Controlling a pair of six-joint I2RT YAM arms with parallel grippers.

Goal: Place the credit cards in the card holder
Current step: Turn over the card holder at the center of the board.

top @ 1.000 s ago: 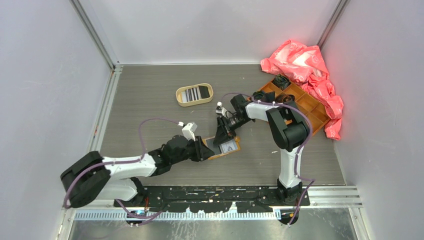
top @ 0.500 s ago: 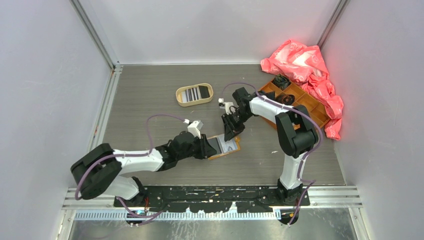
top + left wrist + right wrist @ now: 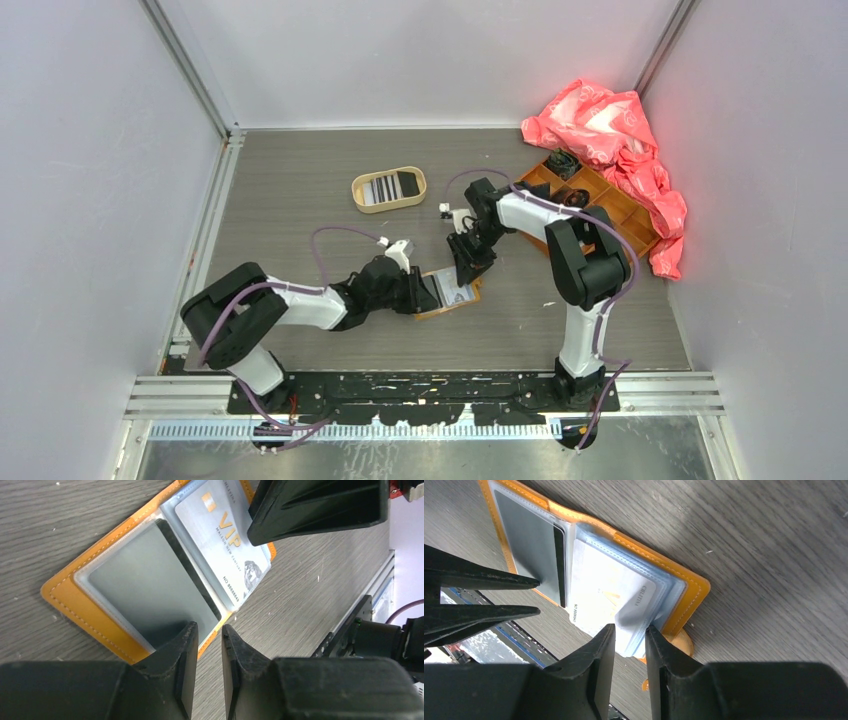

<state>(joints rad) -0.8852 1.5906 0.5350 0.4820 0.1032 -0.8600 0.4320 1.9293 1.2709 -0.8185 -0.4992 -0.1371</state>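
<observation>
From the top external view, an oval tan tray (image 3: 389, 189) is lying well apart from the work, toward the back of the table (image 3: 300, 200), and is carrying a striped card (image 3: 381, 189) and a black card (image 3: 408, 184). At the right, a crumpled pink bag (image 3: 600, 125) is spilling over an orange compartmented box (image 3: 600, 210). The card holder (image 3: 452, 291) is lying open near the middle, between the two arms. The left gripper (image 3: 425, 297) is reaching onto its left half and the right gripper (image 3: 465, 262) is coming down on its far edge, so both are covering part of it.

In the left wrist view, the card holder (image 3: 65, 597) is showing a dark card (image 3: 150, 590) in one clear sleeve and a pale card (image 3: 225, 535) marked VIP in the next. The left gripper (image 3: 209, 647) is hanging over the holder's near edge with only a narrow slit between its jaws. I cannot tell whether it is pinching anything.

In the right wrist view, the right gripper (image 3: 629, 632) is holding its jaws part open at the end of the pale card (image 3: 609, 590), which is lying inside one of the holder's (image 3: 694, 592) sleeves.
</observation>
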